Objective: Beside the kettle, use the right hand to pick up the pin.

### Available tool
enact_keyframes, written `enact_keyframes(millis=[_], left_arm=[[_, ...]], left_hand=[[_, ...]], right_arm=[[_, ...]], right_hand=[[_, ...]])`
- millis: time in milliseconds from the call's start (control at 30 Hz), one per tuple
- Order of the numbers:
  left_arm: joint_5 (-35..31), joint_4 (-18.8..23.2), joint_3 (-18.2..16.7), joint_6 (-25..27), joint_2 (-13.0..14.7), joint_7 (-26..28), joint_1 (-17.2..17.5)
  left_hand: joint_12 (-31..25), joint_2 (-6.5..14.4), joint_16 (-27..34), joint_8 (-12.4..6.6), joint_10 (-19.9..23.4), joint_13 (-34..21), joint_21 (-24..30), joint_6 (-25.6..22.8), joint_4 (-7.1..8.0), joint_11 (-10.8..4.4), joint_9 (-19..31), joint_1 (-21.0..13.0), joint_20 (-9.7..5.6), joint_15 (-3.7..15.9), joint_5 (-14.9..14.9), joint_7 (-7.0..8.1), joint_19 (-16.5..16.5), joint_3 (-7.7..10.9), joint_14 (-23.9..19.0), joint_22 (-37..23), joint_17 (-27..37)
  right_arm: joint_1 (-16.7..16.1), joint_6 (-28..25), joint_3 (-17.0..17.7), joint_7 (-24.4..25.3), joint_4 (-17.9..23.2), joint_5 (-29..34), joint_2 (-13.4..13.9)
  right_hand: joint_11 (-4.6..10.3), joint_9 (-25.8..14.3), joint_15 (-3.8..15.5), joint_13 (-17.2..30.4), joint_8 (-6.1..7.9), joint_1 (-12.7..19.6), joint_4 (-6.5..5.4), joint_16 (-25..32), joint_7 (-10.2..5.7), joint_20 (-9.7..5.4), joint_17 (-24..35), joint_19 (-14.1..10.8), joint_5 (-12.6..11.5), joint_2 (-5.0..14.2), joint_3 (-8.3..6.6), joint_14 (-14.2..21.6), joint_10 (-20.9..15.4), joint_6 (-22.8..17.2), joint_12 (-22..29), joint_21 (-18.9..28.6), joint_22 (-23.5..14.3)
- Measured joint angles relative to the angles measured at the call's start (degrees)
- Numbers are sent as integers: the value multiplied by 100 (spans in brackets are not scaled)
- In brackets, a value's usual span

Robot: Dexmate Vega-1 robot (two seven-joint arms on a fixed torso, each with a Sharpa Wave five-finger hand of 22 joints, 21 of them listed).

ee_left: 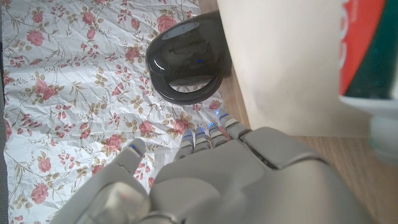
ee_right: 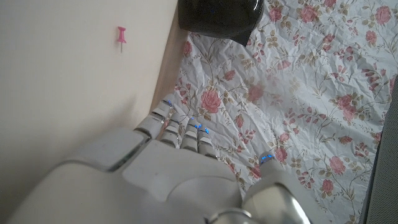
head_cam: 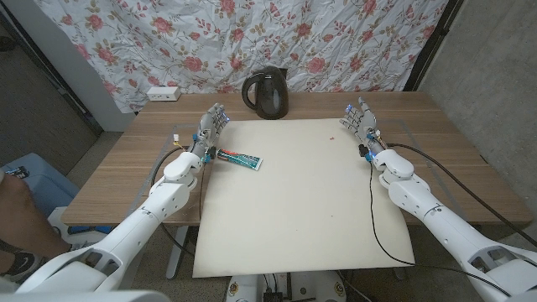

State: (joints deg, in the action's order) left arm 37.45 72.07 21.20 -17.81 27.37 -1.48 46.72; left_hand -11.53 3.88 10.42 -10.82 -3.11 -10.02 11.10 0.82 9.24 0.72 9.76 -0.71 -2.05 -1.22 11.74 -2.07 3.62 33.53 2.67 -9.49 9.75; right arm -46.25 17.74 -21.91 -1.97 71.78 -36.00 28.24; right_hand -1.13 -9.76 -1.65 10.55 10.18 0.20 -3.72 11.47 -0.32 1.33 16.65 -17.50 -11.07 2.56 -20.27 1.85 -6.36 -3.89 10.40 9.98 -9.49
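The pin (ee_right: 121, 36) lies on the cream mat at the kettle's (head_cam: 267, 92) four o'clock — tiny, light, stiff, sharp-tipped; pinch its pink head. The right robot hand (head_cam: 361, 122) is empty, fingers apart, nearby.

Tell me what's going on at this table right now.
A two-armed robot is set up to pick up a small pink pin with its right hand. The pin lies untouched on the cream mat, between the black kettle and that hand. Neither hand holds anything: the right one waits at the mat's far right corner, the left hand at the far left one, next to a toothpaste tube lying on the mat.
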Motion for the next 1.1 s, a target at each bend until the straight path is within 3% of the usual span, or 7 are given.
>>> enact_keyframes(millis=[167,367,900,1100], left_arm=[[18,-109,-4,-35,-70,-1,-72],[16,-123,-4,-36,-78,41,-91],[46,168,-74,214,66,181,-14],[91,268,-120,272,165,159,40]], left_hand=[[0,0,0,0,23,0,0,0,-18,-22,0,0,0,22,0,0,0,18,-22,0,0],[0,22,0,0,23,0,0,0,-41,-21,0,-22,-30,23,0,1,30,41,-23,1,-1],[0,44,0,0,161,1,0,-73,-88,-57,-1,-45,0,61,0,12,61,135,-125,1,-1],[0,44,0,0,210,1,0,-104,-133,-79,-2,-45,0,92,0,43,61,180,-156,1,-16]], right_arm=[[76,59,-52,-7,-81,112,-13],[127,74,-117,39,-62,283,17],[181,227,-309,433,217,1096,234],[186,130,-366,567,353,1391,357]], right_hand=[[0,0,0,0,0,-8,0,0,0,0,0,0,0,71,0,0,0,0,0,0,0],[0,0,0,0,0,36,24,0,0,0,-17,1,0,25,-24,0,0,0,0,0,1],[83,1,90,-16,23,194,81,0,-41,-63,-70,64,0,93,-80,89,-82,-164,23,22,2],[124,1,197,-16,23,256,135,45,-72,-186,-109,273,0,155,-134,112,-122,-195,23,-4,2]])
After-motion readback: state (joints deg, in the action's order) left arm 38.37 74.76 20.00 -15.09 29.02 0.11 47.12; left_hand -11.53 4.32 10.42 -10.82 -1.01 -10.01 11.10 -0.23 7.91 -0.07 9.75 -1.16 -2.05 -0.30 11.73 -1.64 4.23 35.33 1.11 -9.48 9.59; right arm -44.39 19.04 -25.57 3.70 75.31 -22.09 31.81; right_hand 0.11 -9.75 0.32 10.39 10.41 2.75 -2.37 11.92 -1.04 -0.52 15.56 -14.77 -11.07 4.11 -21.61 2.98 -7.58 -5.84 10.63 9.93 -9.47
